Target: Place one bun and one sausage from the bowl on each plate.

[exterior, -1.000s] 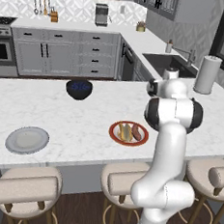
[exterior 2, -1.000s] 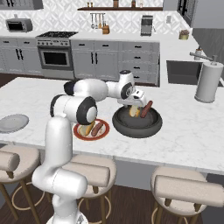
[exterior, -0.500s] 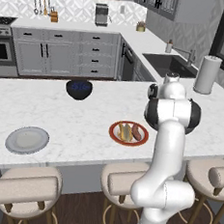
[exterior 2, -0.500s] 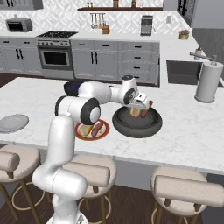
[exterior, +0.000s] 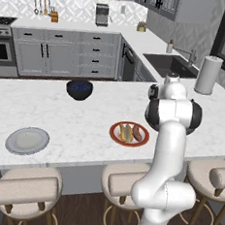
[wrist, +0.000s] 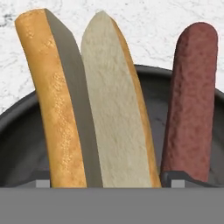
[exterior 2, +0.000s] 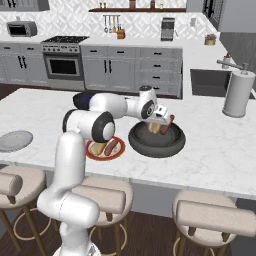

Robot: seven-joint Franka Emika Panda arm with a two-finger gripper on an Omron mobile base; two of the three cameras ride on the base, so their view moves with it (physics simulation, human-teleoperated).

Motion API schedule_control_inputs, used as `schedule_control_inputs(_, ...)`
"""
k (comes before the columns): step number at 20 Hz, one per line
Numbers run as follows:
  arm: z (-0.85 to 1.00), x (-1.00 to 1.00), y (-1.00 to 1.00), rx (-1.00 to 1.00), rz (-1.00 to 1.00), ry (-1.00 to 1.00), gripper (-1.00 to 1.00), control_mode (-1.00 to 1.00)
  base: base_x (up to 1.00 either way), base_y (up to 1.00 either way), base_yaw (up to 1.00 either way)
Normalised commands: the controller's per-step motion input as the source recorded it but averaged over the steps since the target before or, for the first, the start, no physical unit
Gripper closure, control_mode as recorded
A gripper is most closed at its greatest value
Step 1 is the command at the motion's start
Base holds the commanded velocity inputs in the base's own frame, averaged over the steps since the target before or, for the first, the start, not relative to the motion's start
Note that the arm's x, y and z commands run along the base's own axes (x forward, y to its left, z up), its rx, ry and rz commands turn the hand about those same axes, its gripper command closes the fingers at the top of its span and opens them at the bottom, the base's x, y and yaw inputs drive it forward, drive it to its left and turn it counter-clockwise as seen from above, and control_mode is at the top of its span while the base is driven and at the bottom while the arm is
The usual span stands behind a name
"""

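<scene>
My gripper is down inside the wide dark grey bowl, its arm reaching in from the left. In the hand view a split tan bun stands between the two fingertips of the gripper, which stand apart on either side of it. A reddish-brown sausage leans just right of the bun against the bowl's wall. The red-rimmed plate holds a bun and a sausage. The grey plate lies bare at the counter's left.
A small dark bowl with blue contents sits further back on the island. A paper towel roll stands at the right beside the sink. Stools line the counter's near edge.
The hand has lowered and shifted slightly right into the bowl, onto the bun. Its fingers have come a little closer together.
</scene>
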Motion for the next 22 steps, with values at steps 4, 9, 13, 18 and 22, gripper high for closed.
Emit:
schedule_control_inputs(4, 0.44, -0.73, 0.11, 0.0, 0.0, -0.15, 1.0, -1.0, 0.0, 0.0, 0.0)
schedule_control_inputs(9, 0.89, -1.0, 0.8, 0.0, 0.0, -0.05, 1.0, -1.0, 0.0, 0.0, 0.0)
schedule_control_inputs(13, 0.99, -1.0, 0.89, 0.0, 0.0, 0.09, 1.0, -1.0, 0.0, 0.0, 0.0)
schedule_control_inputs(18, 0.75, -1.0, 0.81, 0.0, 0.0, 0.25, 1.0, -1.0, 0.0, 0.0, 0.0)
schedule_control_inputs(22, 0.43, -1.0, 0.92, 0.0, 0.0, 0.28, 1.0, -1.0, 0.0, 0.0, 0.0)
